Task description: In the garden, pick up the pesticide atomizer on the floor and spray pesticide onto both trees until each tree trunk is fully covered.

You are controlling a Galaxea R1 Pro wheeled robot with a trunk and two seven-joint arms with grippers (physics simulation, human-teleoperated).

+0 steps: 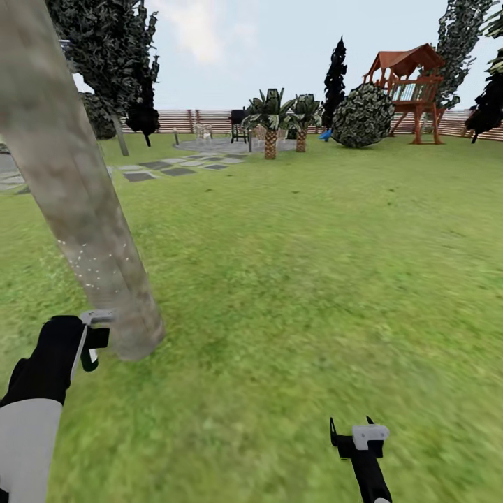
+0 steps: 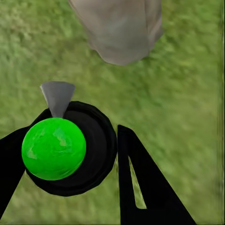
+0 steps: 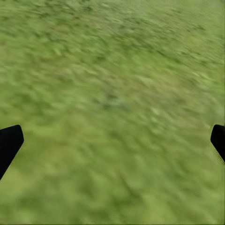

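A thick mottled beige-grey tree trunk leans across the left of the head view, its flared base on the grass. Whitish pesticide specks dot its lower bark. My left gripper is right beside the trunk's base, shut on the pesticide atomizer, a bright green ball in a black ring. The atomizer's grey nozzle points toward the trunk base. My right gripper hangs low over bare lawn, open and holding nothing, fingertips wide apart. A second pale trunk stands far back at the left.
Green lawn stretches ahead and right. Grey stone paving lies at the back left, with short palms, a round bush and a wooden playhouse in front of the slatted fence.
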